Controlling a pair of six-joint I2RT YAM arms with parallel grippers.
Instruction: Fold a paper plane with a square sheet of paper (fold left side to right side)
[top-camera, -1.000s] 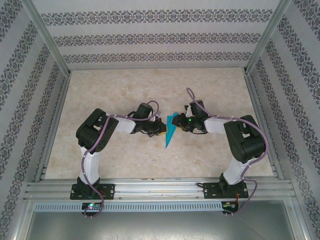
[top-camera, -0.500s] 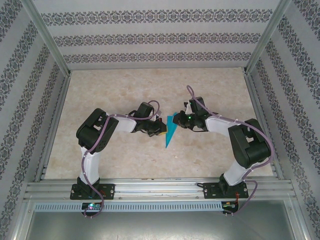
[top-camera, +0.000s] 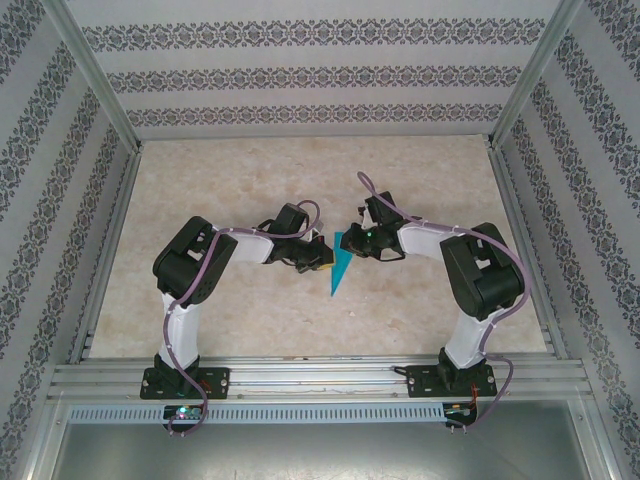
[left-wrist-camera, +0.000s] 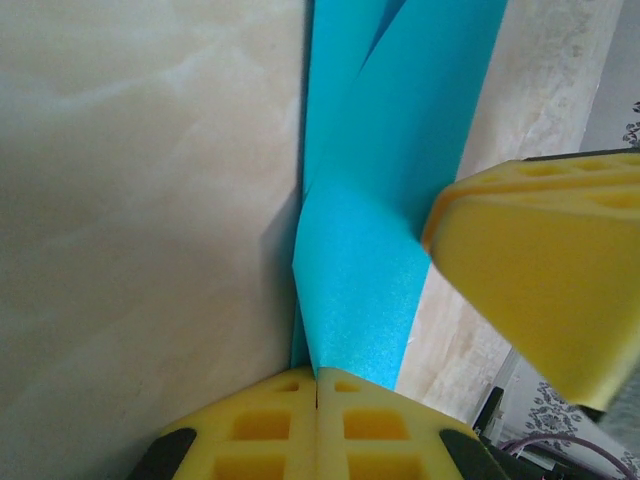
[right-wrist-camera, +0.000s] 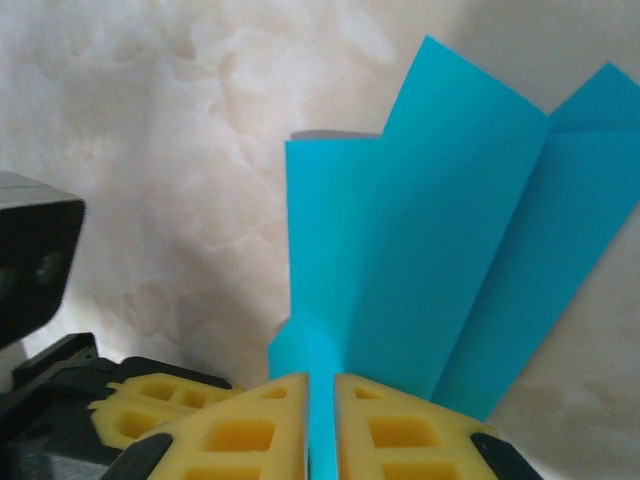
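Your left tool (left-wrist-camera: 317, 388) pinched the paper plane (left-wrist-camera: 365, 270) between pressed-together pads (left-wrist-camera: 265, 425); your right tool (right-wrist-camera: 321, 390) was still closing on it from the opposite side, at the middle of the surface (top-camera: 250, 190).

Lab test cell: aluminium frame (top-camera: 320, 375), patterned walls (top-camera: 320, 75).

We see a table (top-camera: 250, 180) topped in pale beige marbling; on three sides of it stand walls (top-camera: 300, 60) papered in grey-and-white ornamental bands; along its near edge we see aluminium rails (top-camera: 320, 372), then a perforated strip (top-camera: 320, 412).
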